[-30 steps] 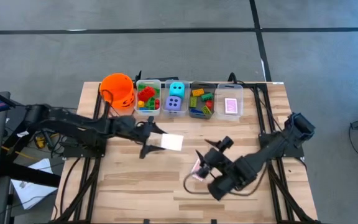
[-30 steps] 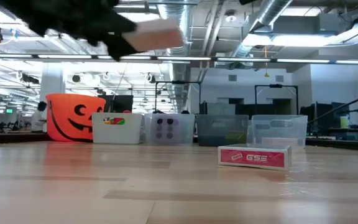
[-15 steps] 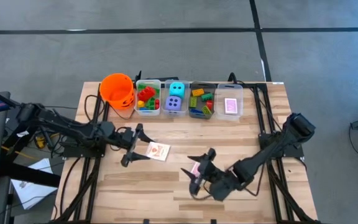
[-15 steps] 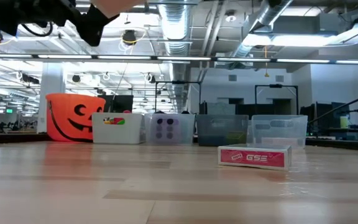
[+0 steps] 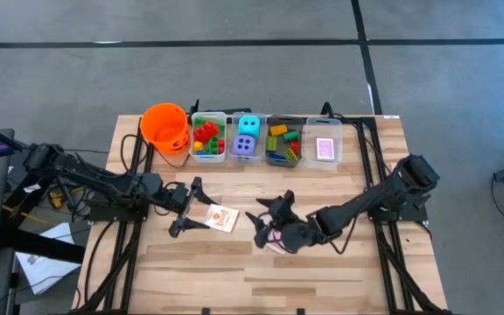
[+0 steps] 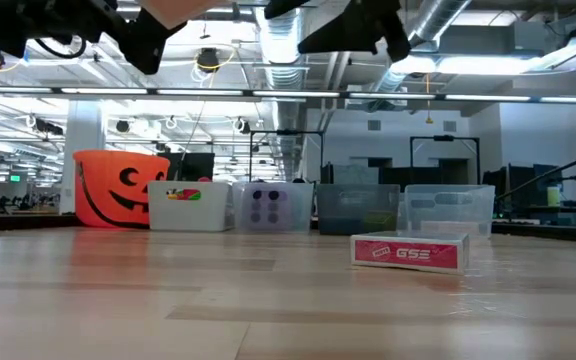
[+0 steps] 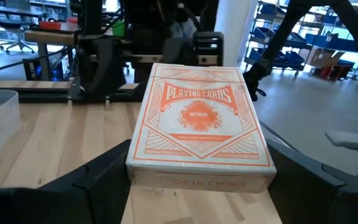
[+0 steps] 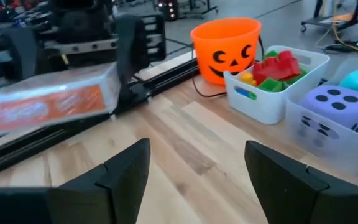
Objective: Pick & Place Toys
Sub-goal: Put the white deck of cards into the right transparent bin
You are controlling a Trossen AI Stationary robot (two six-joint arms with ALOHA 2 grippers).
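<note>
- Looking straight down from the high view: the left gripper [image 5: 201, 213] clamps an orange card deck [image 5: 220, 217]; the right gripper [image 5: 267, 224], spread and empty, hovers over the pink card box [image 5: 275, 240] at its 5 o'clock, far nearer than the left.
- Low view: that box lies flat on the table [image 6: 218, 300], long axis crosswise.
- Left wrist view: the deck sits between both fingers.
- Right wrist view: nothing between the fingers; bins at 2 o'clock.

Orange-patterned card box [image 7: 201, 127], orange pumpkin-face bucket [image 8: 224, 45], purple black-dotted die [image 8: 333, 103]
</note>
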